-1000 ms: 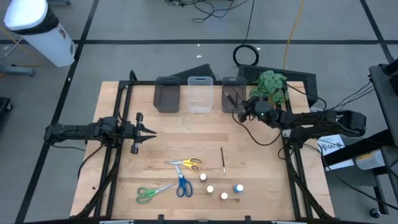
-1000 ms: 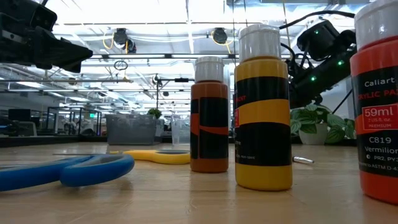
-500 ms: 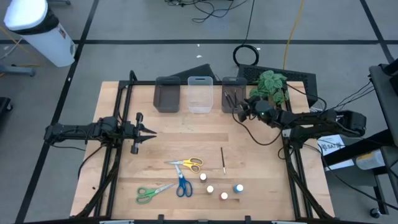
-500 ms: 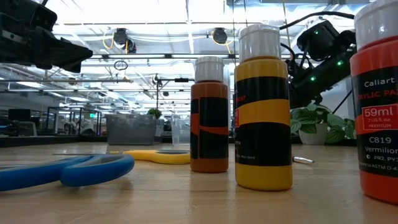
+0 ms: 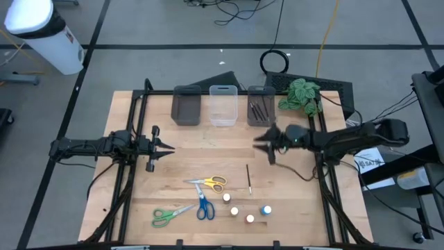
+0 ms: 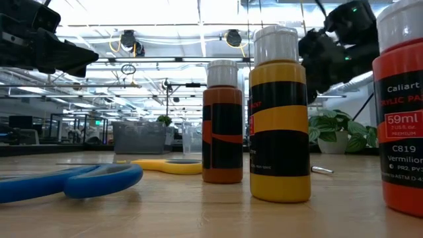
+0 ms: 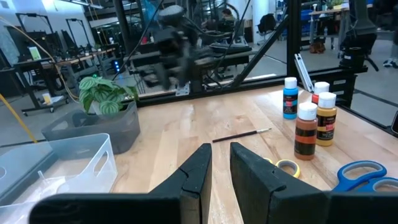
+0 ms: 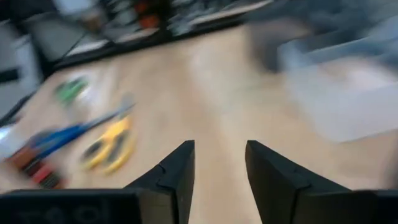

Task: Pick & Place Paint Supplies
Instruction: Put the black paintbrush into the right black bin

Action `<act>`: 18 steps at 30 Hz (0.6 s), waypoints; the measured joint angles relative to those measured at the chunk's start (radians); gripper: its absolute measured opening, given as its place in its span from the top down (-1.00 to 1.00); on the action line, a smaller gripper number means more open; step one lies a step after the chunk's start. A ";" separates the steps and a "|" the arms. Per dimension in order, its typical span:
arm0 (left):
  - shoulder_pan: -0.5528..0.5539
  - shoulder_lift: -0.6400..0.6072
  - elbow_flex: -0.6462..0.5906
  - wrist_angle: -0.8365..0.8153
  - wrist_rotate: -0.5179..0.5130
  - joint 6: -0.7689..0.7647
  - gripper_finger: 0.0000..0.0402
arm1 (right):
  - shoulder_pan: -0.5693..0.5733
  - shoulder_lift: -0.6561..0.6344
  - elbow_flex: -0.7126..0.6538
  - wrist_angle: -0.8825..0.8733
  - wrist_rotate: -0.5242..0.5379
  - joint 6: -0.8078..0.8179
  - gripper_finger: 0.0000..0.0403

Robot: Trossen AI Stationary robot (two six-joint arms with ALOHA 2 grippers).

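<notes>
A pale wooden table (image 5: 208, 149) is seen from above. Along its near edge lie the green scissors (image 5: 168, 215), blue scissors (image 5: 203, 205), yellow scissors (image 5: 209, 182) and small paint pots (image 5: 250, 219), one blue. One brush (image 5: 248, 178) lies just beyond them. Farther on, the left gripper (image 5: 168, 148) hangs nearly closed, holding nothing; the right gripper (image 5: 260, 142) is parted and empty. Brushes rest in the grey bin (image 5: 259, 110) at the far edge
</notes>
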 joint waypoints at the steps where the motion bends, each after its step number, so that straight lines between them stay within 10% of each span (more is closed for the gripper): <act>1: 0.000 0.000 0.000 0.000 0.000 0.000 0.64 | 0.042 0.016 0.000 0.000 -0.002 0.001 0.37; 18: 0.000 0.000 0.000 0.000 0.000 0.000 0.64 | 0.304 0.473 0.154 0.075 -0.112 -0.121 0.95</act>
